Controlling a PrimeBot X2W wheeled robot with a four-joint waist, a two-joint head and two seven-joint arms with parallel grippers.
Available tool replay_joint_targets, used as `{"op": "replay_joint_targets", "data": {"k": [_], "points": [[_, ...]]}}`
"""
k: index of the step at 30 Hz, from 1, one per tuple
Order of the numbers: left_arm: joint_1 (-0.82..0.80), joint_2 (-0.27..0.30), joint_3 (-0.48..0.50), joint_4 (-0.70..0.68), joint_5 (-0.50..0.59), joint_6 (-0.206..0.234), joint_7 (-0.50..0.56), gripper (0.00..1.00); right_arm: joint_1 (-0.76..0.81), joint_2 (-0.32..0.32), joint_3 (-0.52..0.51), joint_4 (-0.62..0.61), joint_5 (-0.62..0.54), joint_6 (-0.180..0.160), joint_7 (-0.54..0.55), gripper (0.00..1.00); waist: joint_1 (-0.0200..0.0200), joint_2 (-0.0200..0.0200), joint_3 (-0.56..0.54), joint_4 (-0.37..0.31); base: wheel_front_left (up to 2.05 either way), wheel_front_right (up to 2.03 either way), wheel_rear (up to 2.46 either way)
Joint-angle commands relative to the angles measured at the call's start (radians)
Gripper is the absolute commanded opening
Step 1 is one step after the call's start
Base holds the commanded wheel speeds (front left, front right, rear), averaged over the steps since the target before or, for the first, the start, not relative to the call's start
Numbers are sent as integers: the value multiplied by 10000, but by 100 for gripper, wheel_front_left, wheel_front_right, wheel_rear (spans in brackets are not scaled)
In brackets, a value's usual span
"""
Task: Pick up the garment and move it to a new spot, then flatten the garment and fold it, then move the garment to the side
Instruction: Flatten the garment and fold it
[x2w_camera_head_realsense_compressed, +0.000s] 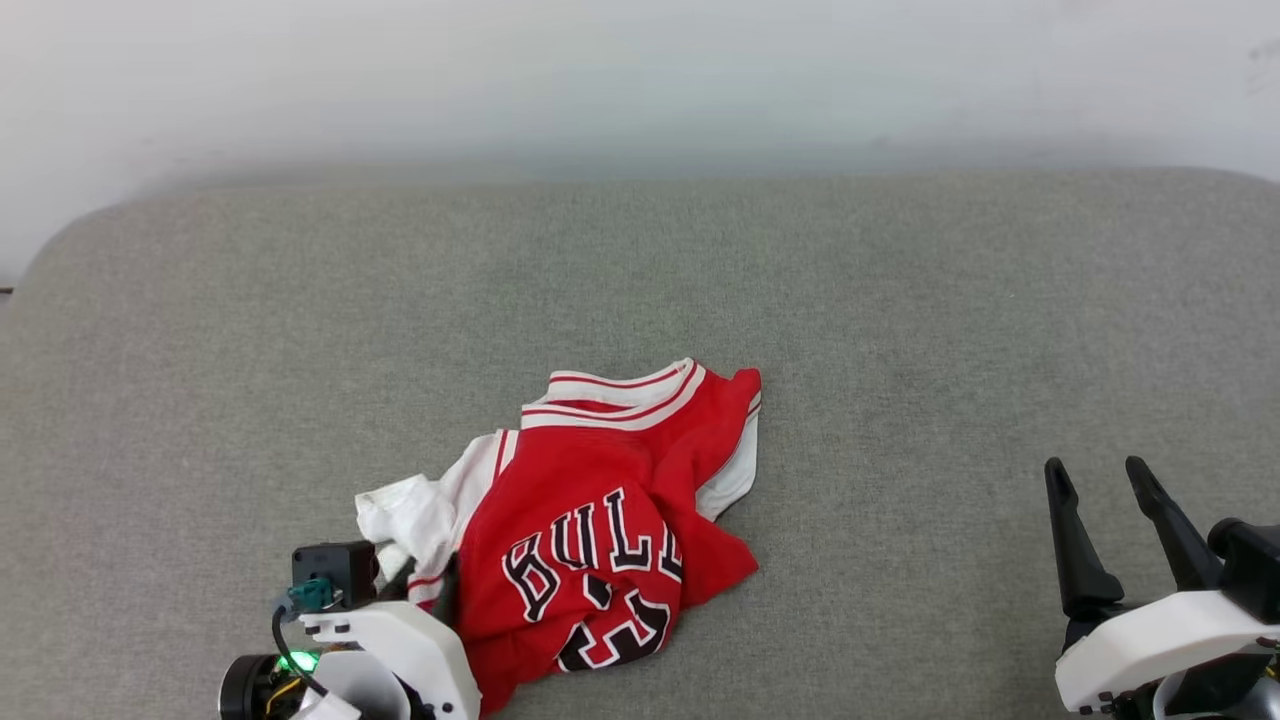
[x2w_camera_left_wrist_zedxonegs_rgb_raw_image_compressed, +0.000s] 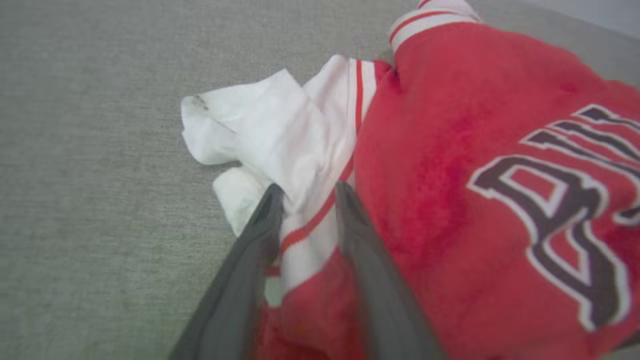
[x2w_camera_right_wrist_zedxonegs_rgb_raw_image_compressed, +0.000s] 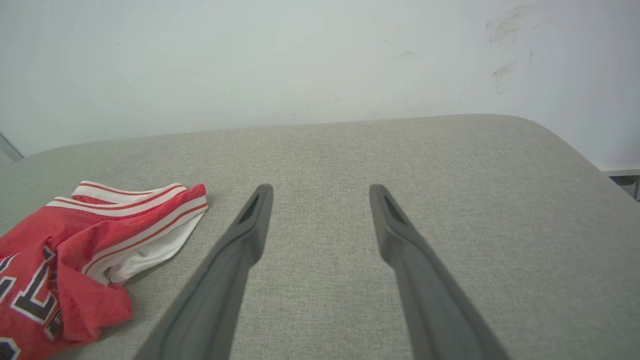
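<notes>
In the head view, the shirt (x2w_camera_head_realsense_compressed: 590, 500) lies crumpled, lettering up, on a grey cushion (x2w_camera_head_realsense_compressed: 300, 300). The left gripper (x2w_camera_head_realsense_compressed: 425, 585) is at the shirt's white sleeve, and the right gripper (x2w_camera_head_realsense_compressed: 1097, 472) is well apart to the shirt's right, jaws wide and empty. The left wrist view shows the left gripper (x2w_camera_left_wrist_zedxonegs_rgb_raw_image_compressed: 309, 197) with its jaws narrow and the shirt's (x2w_camera_left_wrist_zedxonegs_rgb_raw_image_compressed: 450, 125) striped sleeve cloth between them, though it cannot be told whether they pinch it. In the right wrist view, the right gripper (x2w_camera_right_wrist_zedxonegs_rgb_raw_image_compressed: 320, 192) holds its jaws wide over bare cushion beside the shirt (x2w_camera_right_wrist_zedxonegs_rgb_raw_image_compressed: 75, 240).

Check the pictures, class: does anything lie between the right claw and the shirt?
Nothing visible does. Bare grey cushion runs from the right claw to the shirt, which lies crumpled to the claw's left.
</notes>
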Motion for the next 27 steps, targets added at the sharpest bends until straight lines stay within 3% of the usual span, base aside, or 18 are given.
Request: {"op": "replay_joint_targets", "data": {"k": [1, 10, 21, 27], "points": [[52, -57, 23, -126, 152, 23, -278, 100, 117, 11, 3, -43, -75, -7, 36, 100, 1, 0, -190, 22, 0, 0, 0], [57, -140, 144, -934, 1173, 162, -2058, 100, 545, 11, -14, -261, -133, -7, 308, 100, 1, 0, -819, 100, 0, 0, 0], [389, -309, 784, -2419, 2429, 232, -2310, 100, 635, 11, -63, -33, -128, -7, 809, 100, 1, 0, -949, 316, 0, 0, 0], [541, -354, 1037, -3158, 2868, 174, -2303, 100, 36, -93, 205, 1190, 111, -7, 2188, 100, 1, 0, -599, 650, 0, 0, 0]]}}
